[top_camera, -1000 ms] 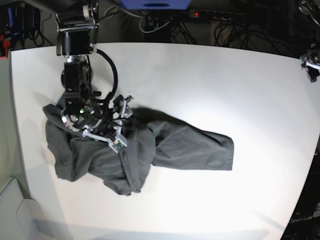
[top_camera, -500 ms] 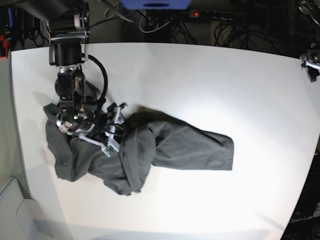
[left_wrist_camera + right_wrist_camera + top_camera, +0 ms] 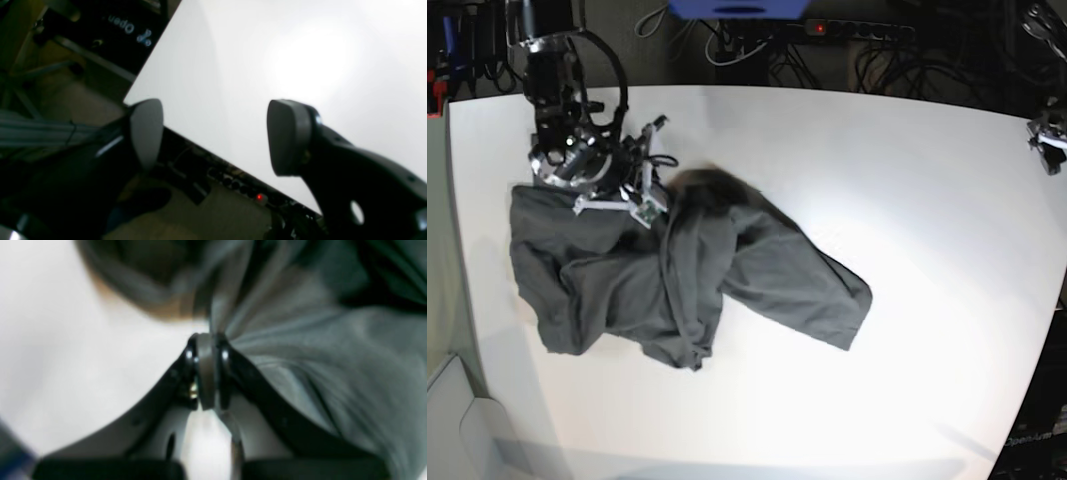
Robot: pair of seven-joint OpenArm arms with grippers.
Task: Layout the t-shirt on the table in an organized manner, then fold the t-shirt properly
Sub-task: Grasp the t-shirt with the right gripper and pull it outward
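right end effector point(image 3: 207, 340) (clamped) on t-shirt point(image 3: 677, 285)

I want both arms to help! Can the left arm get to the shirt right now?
Probably yes, but it's far. The left gripper hangs open at the table edge, the shirt lies across it, and only bare table lies between.

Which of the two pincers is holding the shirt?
The right pincer, shut on a bunch of the t-shirt. The left pincer hangs open beyond the table.
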